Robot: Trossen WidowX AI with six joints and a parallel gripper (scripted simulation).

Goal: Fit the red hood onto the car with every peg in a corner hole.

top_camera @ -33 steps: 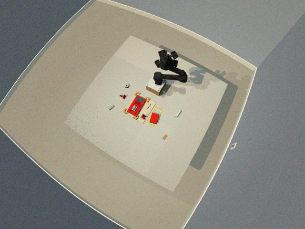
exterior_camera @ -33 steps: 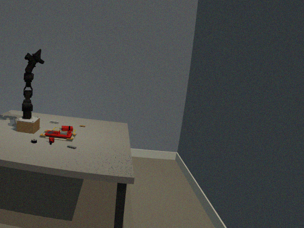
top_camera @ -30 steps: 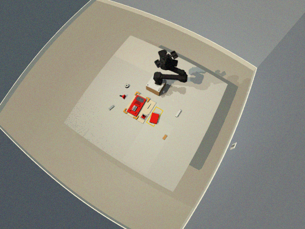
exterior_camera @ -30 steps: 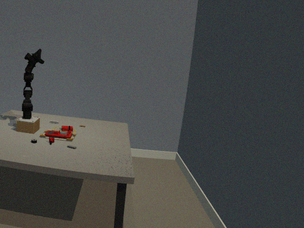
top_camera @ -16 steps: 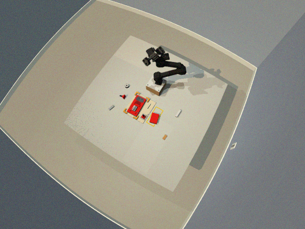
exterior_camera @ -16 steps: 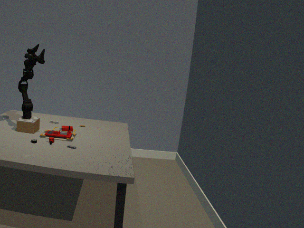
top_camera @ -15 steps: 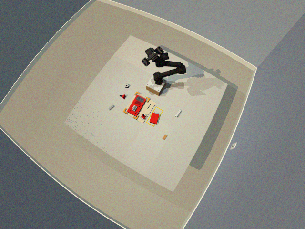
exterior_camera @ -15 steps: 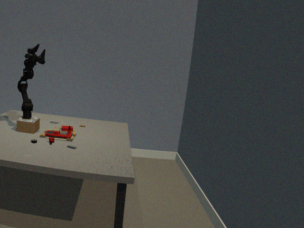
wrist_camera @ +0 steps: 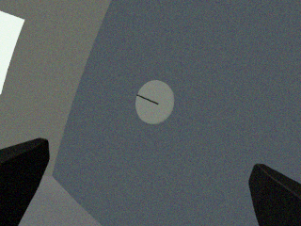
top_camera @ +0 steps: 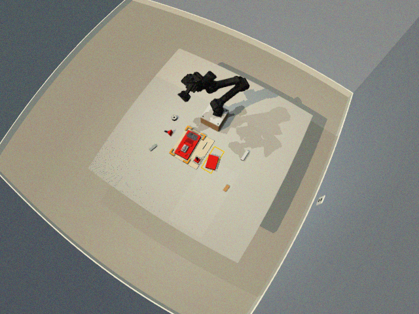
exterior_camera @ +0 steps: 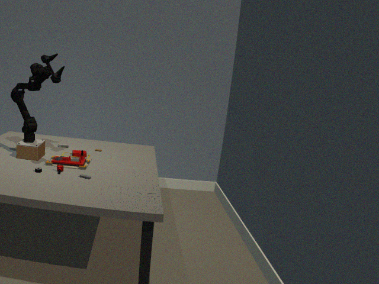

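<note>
Reading the top view left to right: small grey rectangular block (top_camera: 153, 147) (exterior_camera: 84, 176), red piece with a dark stem (top_camera: 169, 132) (exterior_camera: 60, 168), black wheel with a pale hub (top_camera: 174, 117) (exterior_camera: 38, 170). Black parallel-jaw gripper (top_camera: 182, 88) (exterior_camera: 60, 60) (wrist_camera: 152, 164) is up in the air, fingers spread wide, nothing between them. Red chassis (top_camera: 181, 153) (exterior_camera: 68, 162) sits in the orange-cornered jig (top_camera: 186, 161) (exterior_camera: 82, 167), grey engine block (top_camera: 184, 148) (exterior_camera: 74, 158) on deck. Red flat-roofed hood (top_camera: 212, 162) (exterior_camera: 79, 153) lies on the table beside the jig, not fitted. Then orange block (top_camera: 226, 188) (exterior_camera: 98, 149), white block (top_camera: 245, 155) (exterior_camera: 63, 145).
</note>
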